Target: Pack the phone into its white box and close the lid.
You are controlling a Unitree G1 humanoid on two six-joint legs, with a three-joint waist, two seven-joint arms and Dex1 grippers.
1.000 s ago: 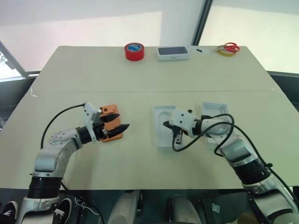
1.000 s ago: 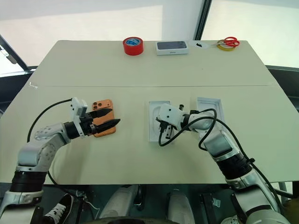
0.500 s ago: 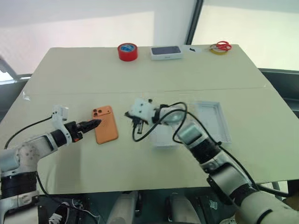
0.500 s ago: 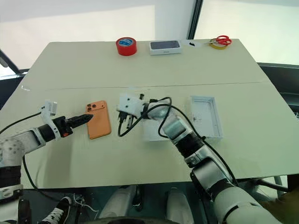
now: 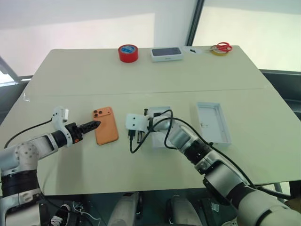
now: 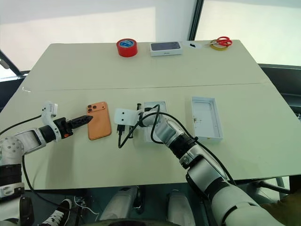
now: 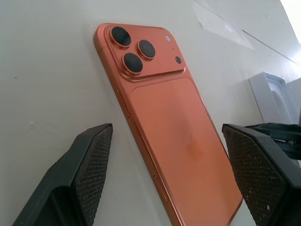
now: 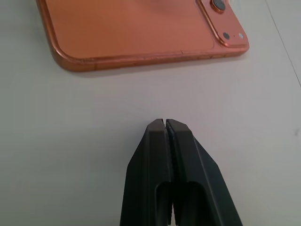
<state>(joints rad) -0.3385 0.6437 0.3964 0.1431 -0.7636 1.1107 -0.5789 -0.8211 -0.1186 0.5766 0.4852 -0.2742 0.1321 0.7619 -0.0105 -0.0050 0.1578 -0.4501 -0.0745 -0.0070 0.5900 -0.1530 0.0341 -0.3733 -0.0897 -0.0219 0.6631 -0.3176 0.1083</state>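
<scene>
Left eye view: the phone (image 5: 105, 125) is lying back-up on the table (image 5: 141, 84), lenses toward the far edge. The left gripper (image 5: 91, 125) is pointing at the phone's left edge, its fingertips over it. The right gripper (image 5: 132, 136), under its white wrist block, is hovering just right of the phone, partly covering a white moulded insert (image 5: 160, 113). Right of the insert, well apart from the phone, a white box shell (image 5: 213, 122) is sitting open side up; box or lid, I cannot tell. Far beyond the phone are lying red tape (image 5: 128, 52), a sealed box (image 5: 167, 53) whose print is too small to read, and scissors (image 5: 221, 47).

Left wrist view: the fingers (image 7: 82, 176) are standing spread, the phone between them, untouched. No logo is showing.

Right wrist view: the fingers (image 8: 155, 165) are pressing together, empty, pointing at the phone's long edge.
</scene>
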